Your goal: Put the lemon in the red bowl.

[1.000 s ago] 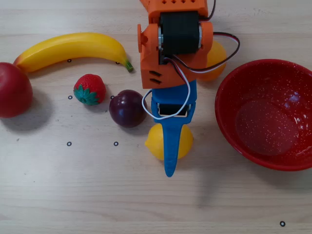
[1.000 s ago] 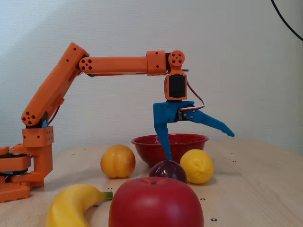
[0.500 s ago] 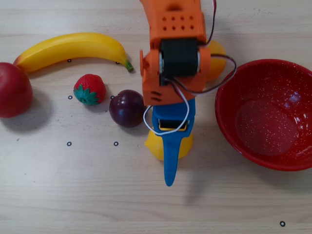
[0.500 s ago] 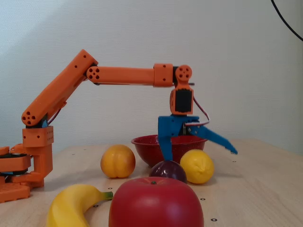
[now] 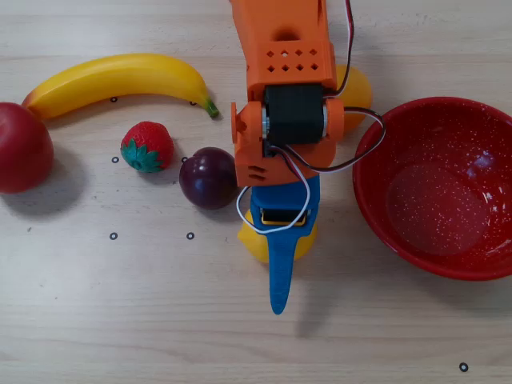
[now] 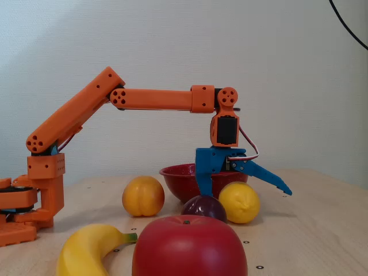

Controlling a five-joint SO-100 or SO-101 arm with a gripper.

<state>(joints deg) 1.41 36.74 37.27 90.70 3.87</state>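
Note:
The lemon point(image 5: 251, 241) lies on the wooden table, mostly covered by my gripper from above; in the fixed view it point(image 6: 239, 203) sits beside the plum. My blue gripper point(image 5: 279, 260) is open and low over the lemon. In the fixed view point(image 6: 246, 194) one finger point(image 6: 204, 175) stands down at the lemon's left. The other finger point(image 6: 270, 179) is splayed out over its right. The jaws hold nothing. The red speckled bowl point(image 5: 436, 192) is empty, to the right of the gripper in the overhead view, and behind it in the fixed view point(image 6: 177, 177).
A dark plum point(image 5: 208, 178) lies just left of the lemon. A strawberry point(image 5: 147, 146), a banana point(image 5: 120, 80) and a red apple point(image 5: 20, 148) lie further left. An orange-yellow fruit point(image 5: 357, 88) sits partly under the arm, at the bowl's upper left in the overhead view.

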